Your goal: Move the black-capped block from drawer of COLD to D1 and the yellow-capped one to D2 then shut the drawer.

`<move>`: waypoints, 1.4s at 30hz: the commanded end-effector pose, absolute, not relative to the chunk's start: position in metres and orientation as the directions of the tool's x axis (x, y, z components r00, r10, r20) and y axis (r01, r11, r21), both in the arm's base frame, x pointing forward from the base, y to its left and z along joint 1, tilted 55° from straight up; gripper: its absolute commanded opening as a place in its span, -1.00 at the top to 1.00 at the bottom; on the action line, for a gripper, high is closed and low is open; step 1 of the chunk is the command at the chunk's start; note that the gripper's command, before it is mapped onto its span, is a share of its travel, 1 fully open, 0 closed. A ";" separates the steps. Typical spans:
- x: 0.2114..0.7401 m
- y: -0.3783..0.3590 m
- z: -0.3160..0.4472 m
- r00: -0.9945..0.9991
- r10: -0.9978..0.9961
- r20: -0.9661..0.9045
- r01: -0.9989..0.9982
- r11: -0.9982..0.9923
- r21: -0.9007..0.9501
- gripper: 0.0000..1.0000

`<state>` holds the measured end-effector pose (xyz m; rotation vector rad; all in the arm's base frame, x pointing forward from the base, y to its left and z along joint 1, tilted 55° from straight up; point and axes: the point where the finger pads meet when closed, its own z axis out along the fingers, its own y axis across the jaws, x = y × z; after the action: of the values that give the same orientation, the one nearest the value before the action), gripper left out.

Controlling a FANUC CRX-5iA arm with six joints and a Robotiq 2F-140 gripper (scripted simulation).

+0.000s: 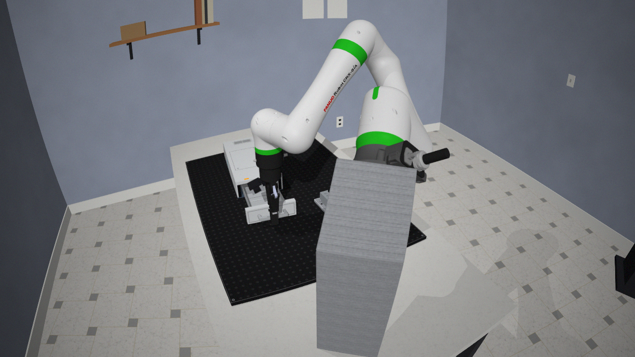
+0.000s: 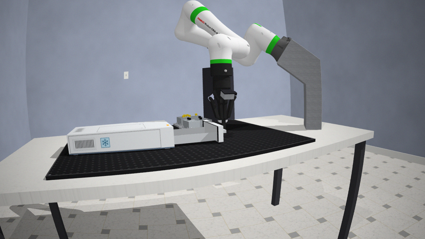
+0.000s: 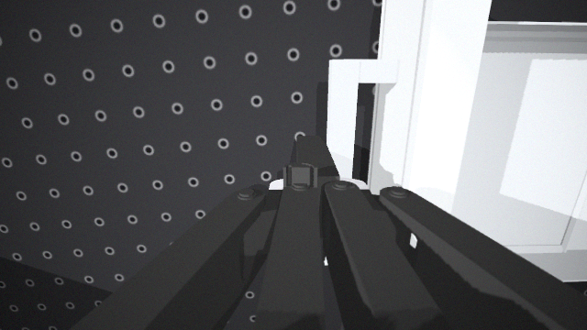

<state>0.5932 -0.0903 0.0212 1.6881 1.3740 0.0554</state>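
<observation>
Top: gripper (image 1: pixel 274 218) (image 2: pixel 223 127) (image 3: pixel 309 157), jaws pressed together on nothing, outside the drawer (image 1: pixel 255 215) (image 2: pixel 194 137) (image 3: pixel 442 92), COLD (image 1: pixel 241 155) (image 2: pixel 119 145) at 11 o'clock — likely for pushing; exterior: black-capped block (image 2: pixel 191 124) and yellow-capped block (image 2: pixel 179 120) beyond it, apparently decked; wrist: drawer at 2 o'clock.

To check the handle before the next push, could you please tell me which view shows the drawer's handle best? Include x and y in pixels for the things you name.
The wrist view: the handle (image 3: pixel 342 110) stands out sideways there. The top view shows parts beside the gripper (image 1: pixel 274 221); the exterior, just a bit.

"FANUC Robot CRX-5iA" on arm (image 1: pixel 341 89) (image 2: pixel 208 25), snowflake on cooler (image 1: pixel 241 155) (image 2: pixel 121 138)
</observation>
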 end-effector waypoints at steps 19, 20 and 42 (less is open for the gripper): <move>0.611 -0.088 0.037 0.373 0.790 -0.487 0.747 0.056 0.663 0.80; 0.612 -0.088 0.038 0.373 0.790 -0.487 0.747 0.056 0.663 0.80; 0.632 -0.087 0.056 0.373 0.790 -0.487 0.747 0.056 0.663 0.80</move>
<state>0.6306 -0.0875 0.0543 1.6881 1.3740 0.0554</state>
